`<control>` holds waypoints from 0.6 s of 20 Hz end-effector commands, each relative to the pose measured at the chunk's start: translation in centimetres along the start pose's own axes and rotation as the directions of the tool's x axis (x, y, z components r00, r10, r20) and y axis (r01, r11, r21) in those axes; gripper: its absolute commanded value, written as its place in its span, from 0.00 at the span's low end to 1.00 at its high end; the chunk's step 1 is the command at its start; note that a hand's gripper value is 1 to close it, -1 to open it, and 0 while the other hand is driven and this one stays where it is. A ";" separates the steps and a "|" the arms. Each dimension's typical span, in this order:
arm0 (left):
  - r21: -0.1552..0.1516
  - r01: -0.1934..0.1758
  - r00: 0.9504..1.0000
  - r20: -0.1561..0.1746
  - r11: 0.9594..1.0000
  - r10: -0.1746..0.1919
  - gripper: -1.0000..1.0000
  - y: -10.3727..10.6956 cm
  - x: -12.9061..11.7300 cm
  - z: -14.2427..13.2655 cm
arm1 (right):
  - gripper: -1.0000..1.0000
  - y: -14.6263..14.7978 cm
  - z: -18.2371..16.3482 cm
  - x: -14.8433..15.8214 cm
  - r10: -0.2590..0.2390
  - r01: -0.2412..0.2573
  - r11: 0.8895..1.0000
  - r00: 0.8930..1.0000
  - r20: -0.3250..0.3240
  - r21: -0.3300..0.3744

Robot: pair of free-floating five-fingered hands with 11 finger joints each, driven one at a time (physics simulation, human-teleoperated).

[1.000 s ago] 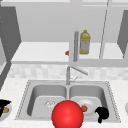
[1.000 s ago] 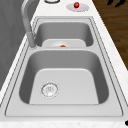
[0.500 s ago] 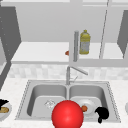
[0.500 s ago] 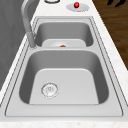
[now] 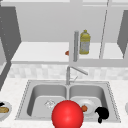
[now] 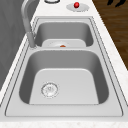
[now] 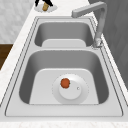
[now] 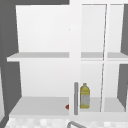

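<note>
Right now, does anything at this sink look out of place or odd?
Yes: a plate lies in the sink's right basin with a small orange-red fruit on it, off centre. A large red ball shows only in the front view and seems to be a marker, not a real ball at the sink. Nothing looks spilled or damaged.

No text, brand, number or sign can be read anywhere. The yellow bottle point(image 5: 84, 42) on the cabinet shelf, right of centre in the front view, carries a pale label point(image 8: 85, 99), but its print is an illegible blur.
</note>
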State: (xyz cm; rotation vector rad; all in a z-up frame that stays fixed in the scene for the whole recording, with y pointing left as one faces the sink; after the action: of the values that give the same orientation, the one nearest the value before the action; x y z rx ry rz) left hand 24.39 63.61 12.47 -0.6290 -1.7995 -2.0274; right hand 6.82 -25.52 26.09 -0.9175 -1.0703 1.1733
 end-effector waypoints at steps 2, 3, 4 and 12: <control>0.029 -0.064 0.998 0.027 0.998 0.063 0.00 -0.3 -3.0 1.6 | 0.50 0.0 0.0 0.0 0.000 0.000 1.000 1.000 0.000 0.000; 0.029 -0.071 0.997 0.028 0.997 0.070 0.00 -0.4 -3.7 1.8 | 0.50 0.0 0.0 0.0 0.000 0.000 1.000 1.000 0.000 0.000; 0.030 -0.076 0.997 0.028 0.997 0.075 0.00 -0.4 -4.3 2.1 | 0.50 0.0 0.0 0.0 0.000 0.000 1.000 1.000 0.000 0.000; 0.063 -0.106 0.991 0.091 0.992 0.100 1.00 -1.3 -4.7 3.5 | 0.50 0.0 0.0 0.0 0.000 0.000 1.000 1.000 0.000 0.000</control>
State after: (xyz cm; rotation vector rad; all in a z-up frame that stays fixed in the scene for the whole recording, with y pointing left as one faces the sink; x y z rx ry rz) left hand 28.08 66.46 11.06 -0.7026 -1.8686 -1.9812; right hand 6.82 -25.52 26.09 -0.9175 -1.0703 1.1733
